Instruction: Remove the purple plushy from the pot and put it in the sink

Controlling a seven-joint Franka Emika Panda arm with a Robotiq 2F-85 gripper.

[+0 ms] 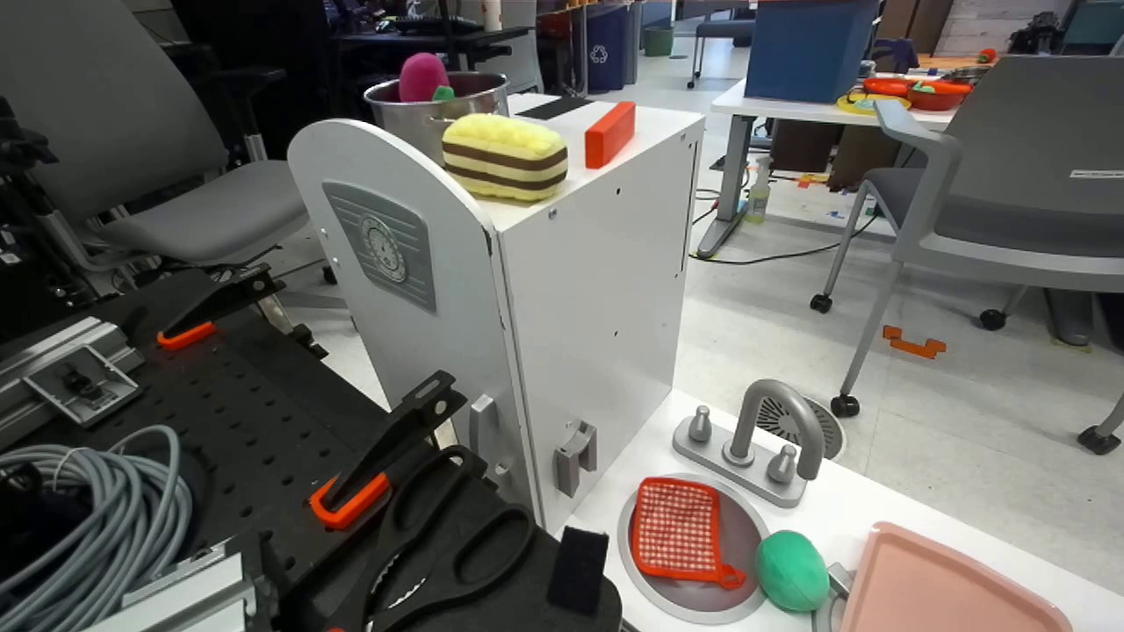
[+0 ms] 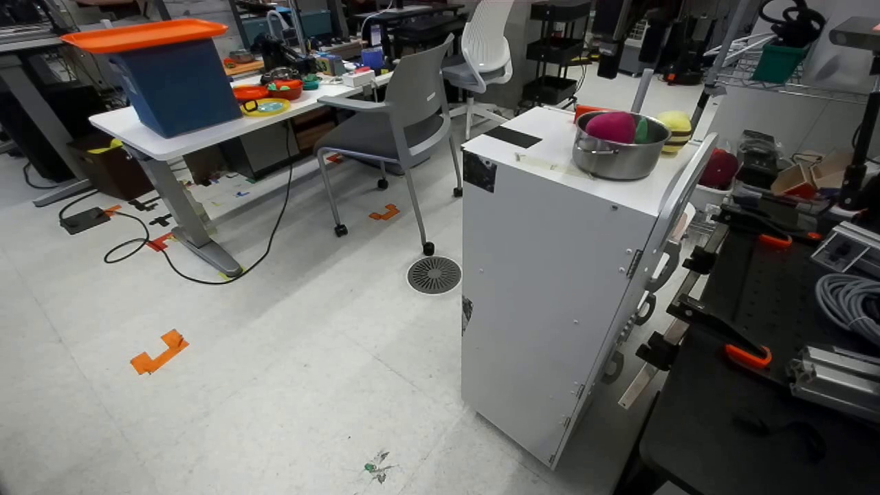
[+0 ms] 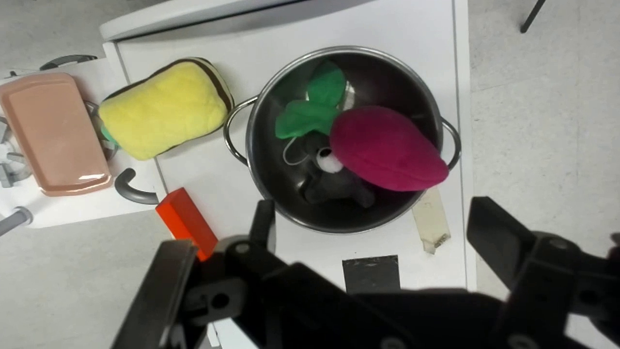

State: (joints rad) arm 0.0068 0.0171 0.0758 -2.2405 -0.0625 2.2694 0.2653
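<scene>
The purple plushy (image 3: 387,148) sits in the silver pot (image 3: 310,224), with one end resting over the rim in the wrist view. It also shows in both exterior views (image 1: 422,77) (image 2: 610,127), rising above the pot (image 1: 413,123) (image 2: 615,161). Green leaf-like pieces (image 3: 310,116) touch it; I cannot tell if they belong to it. A dark plush (image 3: 334,186) with a white spot lies in the pot. My gripper (image 3: 372,208) is open and empty, above the pot's near side. The sink (image 1: 745,531) is a round grey basin below, holding a red checkered mitt (image 1: 676,531).
A yellow striped plush (image 3: 164,109) and an orange block (image 3: 186,220) lie beside the pot on the white cabinet (image 1: 597,263). A grey faucet (image 1: 773,404) arches beside the sink. A green round object (image 1: 792,570) and a pink tray (image 1: 948,584) are near it.
</scene>
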